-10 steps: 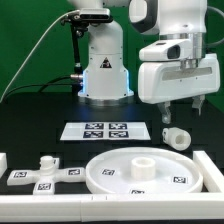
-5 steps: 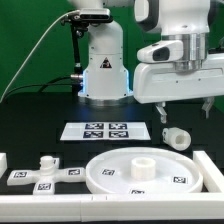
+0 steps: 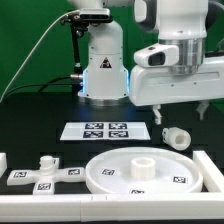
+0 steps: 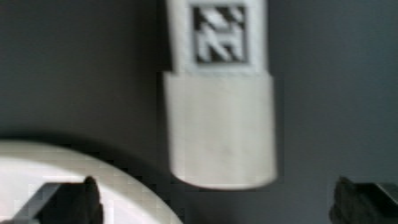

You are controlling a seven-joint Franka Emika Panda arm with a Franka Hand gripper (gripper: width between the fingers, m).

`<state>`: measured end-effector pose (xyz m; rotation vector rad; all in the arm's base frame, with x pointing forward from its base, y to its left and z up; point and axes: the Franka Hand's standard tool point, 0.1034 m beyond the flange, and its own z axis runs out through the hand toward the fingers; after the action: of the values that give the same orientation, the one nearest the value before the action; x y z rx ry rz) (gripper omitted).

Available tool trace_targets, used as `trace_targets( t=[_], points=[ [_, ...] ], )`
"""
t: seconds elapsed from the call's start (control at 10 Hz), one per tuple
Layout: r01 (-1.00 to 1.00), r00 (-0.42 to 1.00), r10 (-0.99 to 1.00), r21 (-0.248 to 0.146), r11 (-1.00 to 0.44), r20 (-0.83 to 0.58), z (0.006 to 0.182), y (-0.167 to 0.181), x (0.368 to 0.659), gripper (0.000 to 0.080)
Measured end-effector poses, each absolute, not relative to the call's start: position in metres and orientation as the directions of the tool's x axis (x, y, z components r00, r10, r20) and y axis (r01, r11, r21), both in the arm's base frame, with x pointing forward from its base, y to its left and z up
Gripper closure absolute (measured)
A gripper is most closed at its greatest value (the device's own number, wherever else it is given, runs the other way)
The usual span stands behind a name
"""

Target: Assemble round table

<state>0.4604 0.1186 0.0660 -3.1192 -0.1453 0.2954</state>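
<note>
— Three white parts of the round table lie loose on the black tabletop (image 3: 30, 120). Which one sits farthest toward the exterior view's left?

— The cross-shaped foot (image 3: 45, 172). It lies flat near the front rail (image 3: 100, 205), with tags on its arms and a short stub standing at its middle.

— And next along?

— The round disc (image 3: 110, 175) lies flat just beside the foot, rim upward, with a low raised hub (image 3: 142, 166) at its centre. Behind these two, toward the robot's base (image 3: 105, 70), lies the marker board (image 3: 105, 130).

— Where is the leg?

— The cylinder leg (image 3: 177, 138) lies on its side past the disc's far edge, toward the exterior view's right. It is near the disc but apart from it. The wrist view shows the leg lengthwise, with a tag on its narrower end and a curve of the disc's rim in one corner.

— And the tool?

— The gripper (image 3: 182, 111) hangs above the leg, clear of it. Its two fingers (image 3: 160, 113) are spread wide and grasp nothing. In the wrist view the dark fingertips (image 4: 63, 200) show at either side, and the leg's rounded end lies between them, touching neither.
</note>
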Motion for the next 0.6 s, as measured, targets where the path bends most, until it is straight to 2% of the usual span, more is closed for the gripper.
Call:
trace_targets(
  t=[0.1,0.2,0.6],
  points=[
    [0.046,0.952,0.04,0.014,-0.999,-0.303,0.073,0.116,0.471,0.015],
    [0.003,0.933,-0.009,0.032,-0.999,-0.36,0.072,0.118,0.485,0.015],
    [-0.004,0.847,-0.031,0.051,-0.999,-0.53,0.066,0.119,0.48,0.015]
  ],
)
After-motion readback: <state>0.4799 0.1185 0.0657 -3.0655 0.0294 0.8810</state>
